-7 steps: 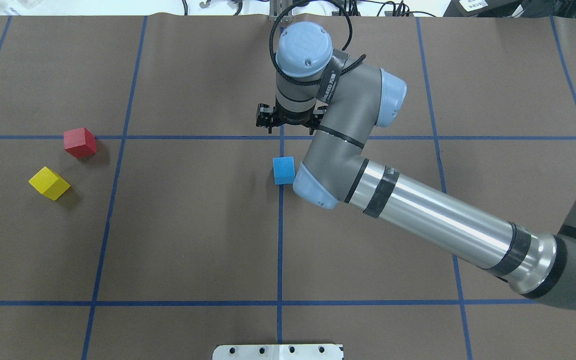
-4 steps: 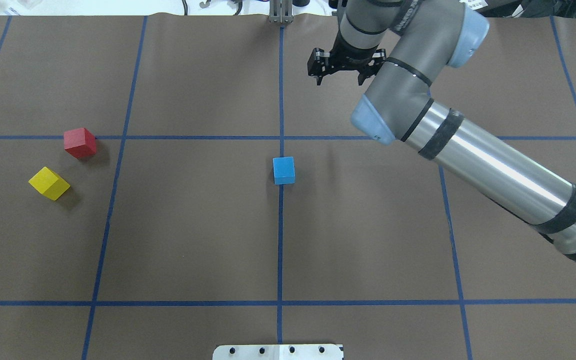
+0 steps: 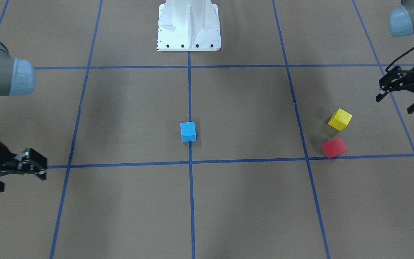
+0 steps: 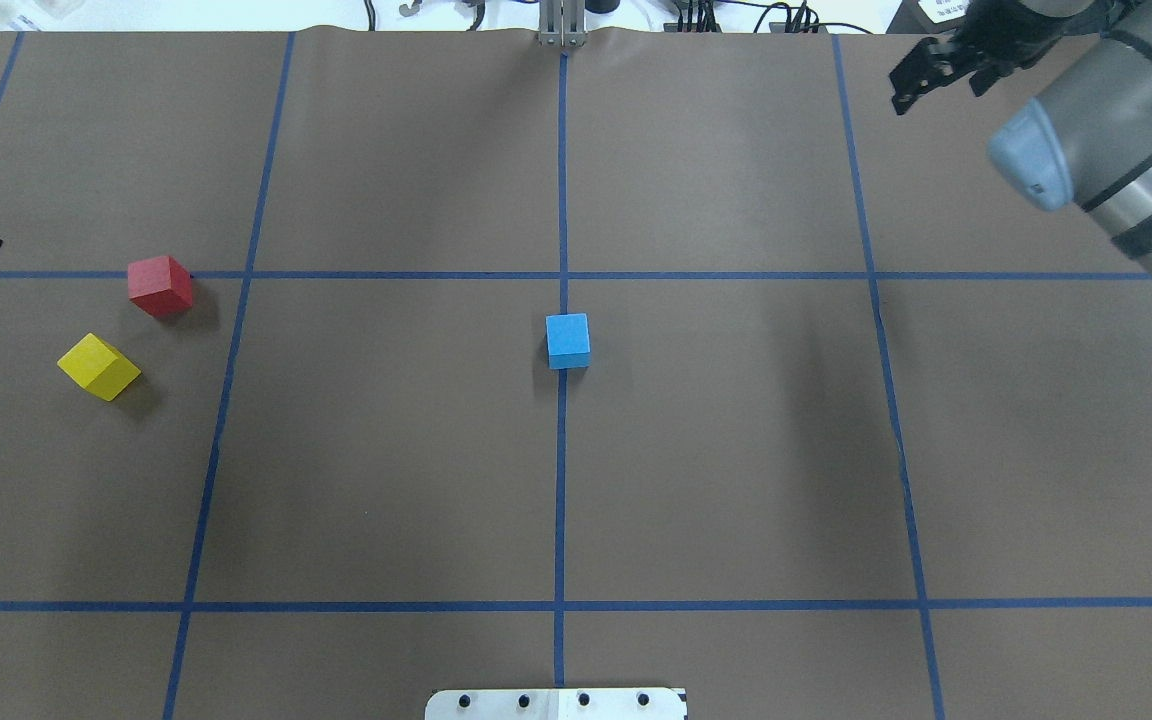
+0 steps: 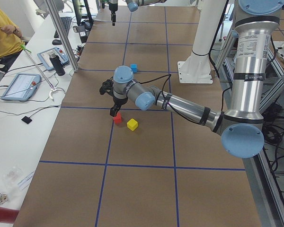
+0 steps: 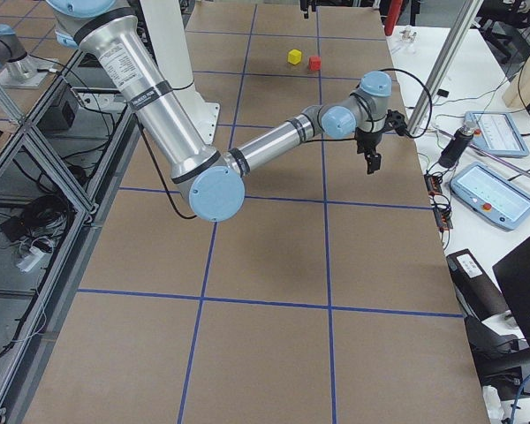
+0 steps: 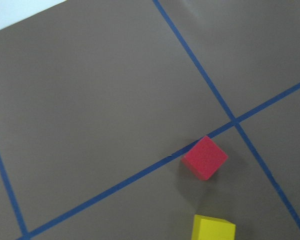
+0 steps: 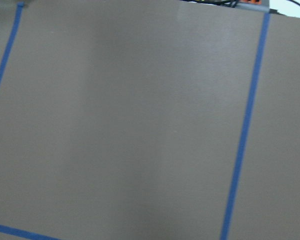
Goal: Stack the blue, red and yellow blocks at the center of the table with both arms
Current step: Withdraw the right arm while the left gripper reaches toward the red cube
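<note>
The right arm has been drawn back from the middle of the desk (image 4: 736, 480); a second ago its claw hung just beyond the blue block (image 4: 568, 341), and half a second ago it was already swung off toward the far right. The right claw (image 4: 936, 92) is now seen at the far right corner, its fingers spread and nothing held between them. The blue block has not been shifted in that time; it sits flat on the centre tape line, just short of the crossing. It is judged that the base of the stack has been laid and that the work is being handed across. The left claw (image 3: 394, 105) has been brought in at the left edge, fingers set wide and empty, near the yellow block (image 3: 340, 119) but touching nothing.

The red block (image 4: 160, 285) lies against a cross tape line near a crossing; the yellow block lies just nearer the robot, close to it but apart, turned at an angle to the lines. The gap between the two is narrow, so a descent on the red one would best be made with the fingers kept off the yellow side. Both blocks are set well in from the desk's left edge. No object is seen along the stretch from them to the blue block, and the right arm is held well away from that path.
</note>
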Robot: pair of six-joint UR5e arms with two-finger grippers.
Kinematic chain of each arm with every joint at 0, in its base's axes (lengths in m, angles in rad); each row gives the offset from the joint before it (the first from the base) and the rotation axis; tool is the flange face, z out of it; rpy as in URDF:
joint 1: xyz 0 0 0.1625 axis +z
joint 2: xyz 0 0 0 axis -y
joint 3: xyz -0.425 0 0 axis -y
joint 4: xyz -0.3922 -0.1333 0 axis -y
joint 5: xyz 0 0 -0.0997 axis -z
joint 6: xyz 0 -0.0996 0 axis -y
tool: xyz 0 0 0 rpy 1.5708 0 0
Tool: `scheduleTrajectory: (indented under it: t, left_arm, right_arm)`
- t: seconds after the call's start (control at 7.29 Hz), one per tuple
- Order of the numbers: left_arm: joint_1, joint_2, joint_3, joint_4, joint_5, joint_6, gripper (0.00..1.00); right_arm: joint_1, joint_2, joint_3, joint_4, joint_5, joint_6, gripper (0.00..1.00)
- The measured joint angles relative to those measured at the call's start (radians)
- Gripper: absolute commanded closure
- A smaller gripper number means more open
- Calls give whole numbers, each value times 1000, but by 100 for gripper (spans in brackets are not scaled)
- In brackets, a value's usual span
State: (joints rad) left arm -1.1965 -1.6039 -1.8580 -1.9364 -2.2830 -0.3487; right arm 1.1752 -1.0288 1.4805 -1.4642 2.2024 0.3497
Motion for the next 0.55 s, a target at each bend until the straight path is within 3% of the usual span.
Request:
scheduleTrajectory:
  t: [0.27, 0.55]
  left_arm:
    - [143, -34, 26, -44, 130, -320, 0]
    - [226, -112, 116, -53, 226, -543, 0]
  right_arm:
    - [115, -105, 4, 1, 74, -239, 0]
    - [183, -171, 2, 4, 110, -323, 0]
